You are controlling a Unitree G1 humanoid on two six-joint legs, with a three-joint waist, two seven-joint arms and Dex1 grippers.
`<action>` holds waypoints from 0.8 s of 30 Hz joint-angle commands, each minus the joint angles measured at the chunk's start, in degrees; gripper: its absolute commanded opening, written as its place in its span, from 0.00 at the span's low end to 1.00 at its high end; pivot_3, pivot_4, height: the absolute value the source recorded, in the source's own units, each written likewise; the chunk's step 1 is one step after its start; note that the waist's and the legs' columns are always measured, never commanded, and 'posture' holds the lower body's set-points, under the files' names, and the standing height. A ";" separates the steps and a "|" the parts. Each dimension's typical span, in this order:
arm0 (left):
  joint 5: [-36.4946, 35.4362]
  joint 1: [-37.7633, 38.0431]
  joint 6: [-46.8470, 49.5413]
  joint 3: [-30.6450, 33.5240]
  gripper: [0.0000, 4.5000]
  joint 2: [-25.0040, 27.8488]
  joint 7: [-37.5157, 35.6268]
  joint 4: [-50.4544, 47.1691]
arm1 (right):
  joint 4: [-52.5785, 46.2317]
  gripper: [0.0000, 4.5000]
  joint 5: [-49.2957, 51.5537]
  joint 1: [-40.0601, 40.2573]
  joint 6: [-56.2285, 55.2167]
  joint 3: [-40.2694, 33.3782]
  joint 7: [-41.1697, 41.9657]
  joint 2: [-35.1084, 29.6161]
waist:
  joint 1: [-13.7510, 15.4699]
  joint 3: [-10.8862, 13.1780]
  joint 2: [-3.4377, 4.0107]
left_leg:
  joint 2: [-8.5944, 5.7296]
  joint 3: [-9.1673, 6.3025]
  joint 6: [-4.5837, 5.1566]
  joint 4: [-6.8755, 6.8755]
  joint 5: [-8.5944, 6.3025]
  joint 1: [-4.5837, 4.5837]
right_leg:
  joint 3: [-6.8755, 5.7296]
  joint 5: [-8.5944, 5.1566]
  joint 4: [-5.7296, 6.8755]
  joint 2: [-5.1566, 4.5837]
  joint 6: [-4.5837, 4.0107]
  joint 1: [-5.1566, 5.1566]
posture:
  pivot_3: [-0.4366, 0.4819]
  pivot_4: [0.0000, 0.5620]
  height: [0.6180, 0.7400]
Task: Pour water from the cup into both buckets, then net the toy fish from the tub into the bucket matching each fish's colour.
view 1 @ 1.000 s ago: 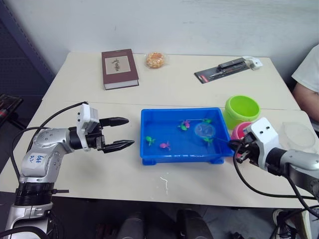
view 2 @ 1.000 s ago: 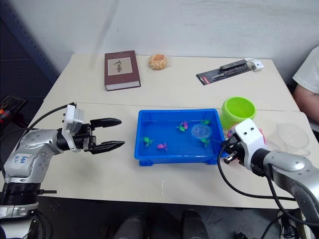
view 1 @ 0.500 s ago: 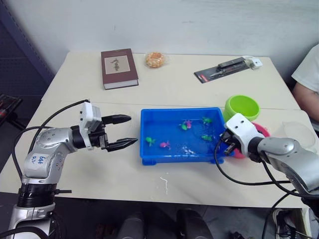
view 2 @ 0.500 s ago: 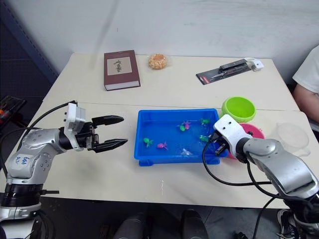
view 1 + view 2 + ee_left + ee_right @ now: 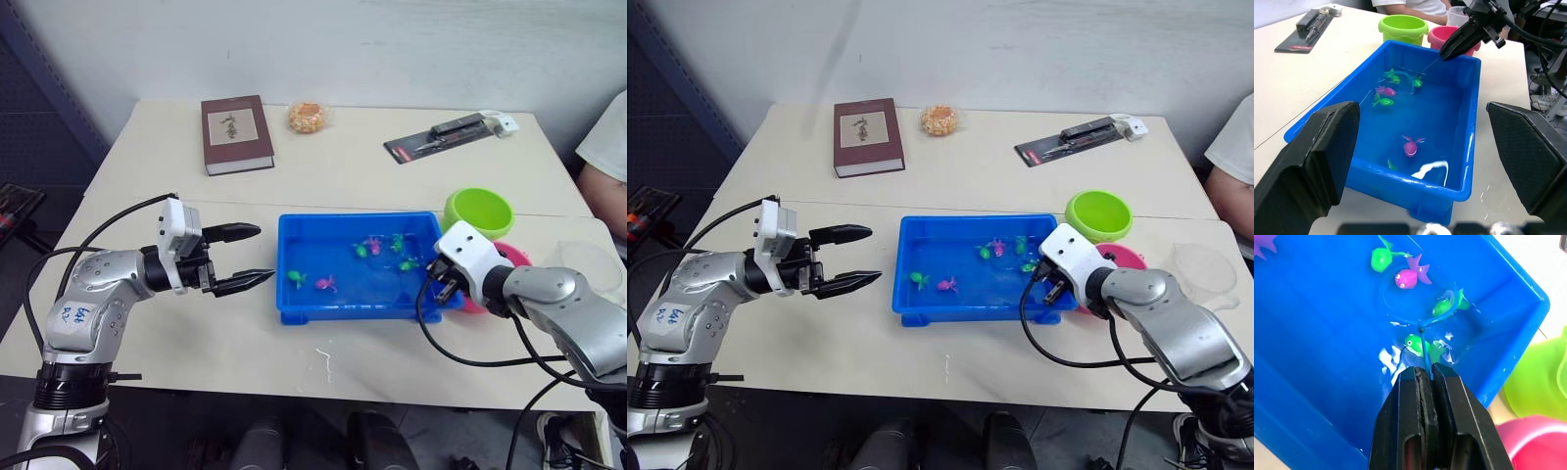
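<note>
Right gripper [image 5: 1424, 374] clamped on the thin handle of the net [image 5: 1418, 301], fingers pressed together around it, poised over the tub's right end. Handle running straight out from the fingertips, down and leftward into the water; hoop lying submerged at its far end, ringing a green fish and touching a pink fish at its rim. Another green one [image 5: 1414, 343] directly beneath the handle, nearer the fingers. Tub [image 5: 294, 308] central on the table, more fish scattered toward its left half. Pink bucket [image 5: 1123, 258] just behind the right wrist, green bucket [image 5: 477, 212] beyond it, clear cup [image 5: 589, 266] further right. Left gripper [image 5: 253, 257] spread wide and empty, hovering just beside the tub's left wall. Probably a scoop in hand, then a lift back toward the pink bucket.
</note>
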 commanded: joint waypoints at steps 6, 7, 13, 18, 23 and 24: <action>-1.25 0.38 -0.47 0.73 0.99 0.07 -0.35 -1.25 | -3.76 0.00 2.65 4.60 -1.02 -9.17 4.97 -0.80 | 0.05 0.00 0.00 | 0.01 -0.01 0.00 0.00 0.00 0.00 | -0.01 0.00 -0.01 0.00 0.00 0.01 | 0.48 0.27 0.99; -1.25 0.41 -0.54 0.73 0.99 0.12 -0.48 -1.19 | -4.18 0.00 3.50 5.54 -0.74 -10.96 5.68 -0.75 | 0.05 0.00 0.00 | 0.01 0.00 0.00 0.00 0.00 0.00 | 0.00 0.00 -0.01 0.01 0.00 0.02 | 0.48 0.27 0.99; -1.38 -0.35 -0.96 0.34 0.99 0.17 -2.27 -0.05 | -7.72 0.00 9.02 13.17 -3.25 -23.17 11.82 -0.25 | 0.16 0.00 0.00 | 0.00 -0.03 0.00 -0.01 0.00 0.01 | 0.00 0.00 -0.02 0.02 0.00 0.05 | 0.48 0.27 0.99; -0.68 -3.86 -1.85 -1.98 0.99 -1.29 -4.64 3.23 | -10.92 0.00 12.67 21.73 -4.98 -33.67 14.67 2.38 | 0.59 0.01 -0.01 | 0.00 -0.05 0.01 0.00 0.00 0.03 | 0.00 0.00 -0.02 0.14 0.00 0.11 | 0.48 0.27 0.99; -0.31 -7.53 -3.38 -4.00 0.99 -3.00 -7.41 7.18 | -14.01 0.00 15.55 30.12 -5.92 -46.85 16.76 5.31 | 0.84 0.00 -0.01 | -0.01 0.00 0.02 -0.01 -0.01 0.05 | 0.00 0.00 -0.01 0.24 0.01 0.12 | 0.48 0.27 0.99; -0.30 -8.01 -3.69 -4.28 0.99 -3.26 -7.90 7.83 | -14.32 0.00 15.89 31.54 -6.04 -48.94 16.99 5.75 | 0.92 0.00 -0.01 | -0.02 0.00 0.02 -0.02 -0.01 0.06 | 0.00 0.00 -0.01 0.25 0.01 0.12 | 0.48 0.27 0.99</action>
